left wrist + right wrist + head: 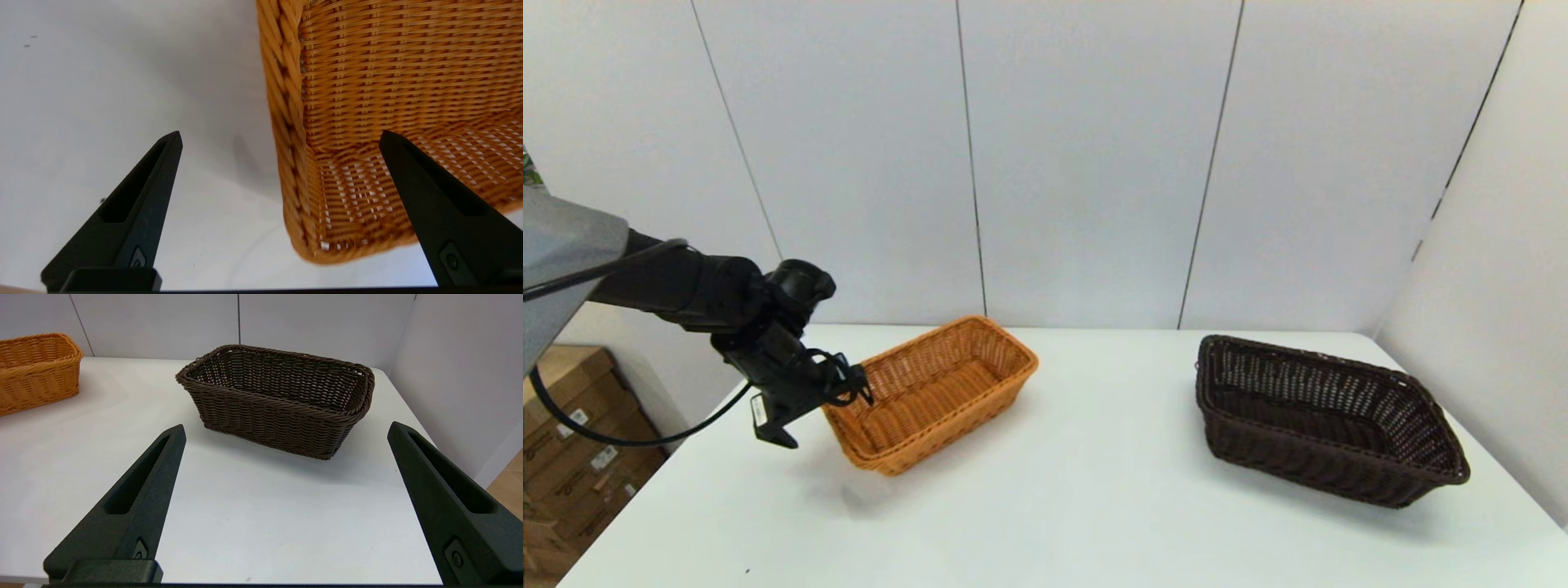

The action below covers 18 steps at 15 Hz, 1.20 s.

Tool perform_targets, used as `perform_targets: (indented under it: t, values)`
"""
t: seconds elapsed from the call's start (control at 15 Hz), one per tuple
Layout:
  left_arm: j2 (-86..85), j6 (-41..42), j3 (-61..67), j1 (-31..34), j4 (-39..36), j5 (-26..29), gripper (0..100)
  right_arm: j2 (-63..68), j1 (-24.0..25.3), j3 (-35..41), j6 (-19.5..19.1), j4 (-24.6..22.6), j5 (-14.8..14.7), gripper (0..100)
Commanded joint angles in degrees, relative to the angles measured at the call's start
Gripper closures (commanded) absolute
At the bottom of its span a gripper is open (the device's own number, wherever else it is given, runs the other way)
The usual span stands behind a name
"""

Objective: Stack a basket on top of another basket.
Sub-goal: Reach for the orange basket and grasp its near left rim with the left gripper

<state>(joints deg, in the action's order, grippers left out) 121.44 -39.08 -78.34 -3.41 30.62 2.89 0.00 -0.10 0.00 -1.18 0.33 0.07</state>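
Baskets, two: dark basket (1327, 420) right of frame, open-weave; tan basket (935, 392) left-centre, braid-rimmed. Left gripper (280, 141) open astride its rim; right gripper (286, 430) open.

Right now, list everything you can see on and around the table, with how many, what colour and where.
orange-tan basket: one, orange-tan wicker, on the table's left half, its near-left end at the left gripper.
dark brown basket: one, dark brown wicker, on the table's right half, apart from the other basket.
table: one, white, under both baskets.
cardboard boxes: a few, brown, on the floor beyond the table's left edge.
wall panels: white, behind and to the right of the table.
left gripper: one, black, open, straddling the orange-tan basket's rim.
right gripper: one, black, open, held back from the dark brown basket.
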Motion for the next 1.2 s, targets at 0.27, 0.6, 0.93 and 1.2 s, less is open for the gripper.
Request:
perform_targets:
  t: [0.27, 0.6, 0.93, 1.2]
  values:
    - [8.55, -0.47, -0.15, -0.45, -3.90, 0.01, 0, 0.00, 0.01, 0.00, -0.05, 0.02, 0.01, 0]
    - [9.34, -0.91, -0.94, -0.45, -3.99, -0.08, 0, 0.00, 0.01, 0.00, -0.05, 0.02, 0.01, 0]
    - [9.43, -1.08, -1.29, -0.45, -3.99, -0.08, 0, 0.00, 0.01, 0.00, -0.05, 0.02, 0.01, 0]
    - [9.51, -1.26, -1.73, -0.45, -3.99, -0.25, 100, 0.00, 0.01, 0.00, -0.05, 0.02, 0.01, 0]
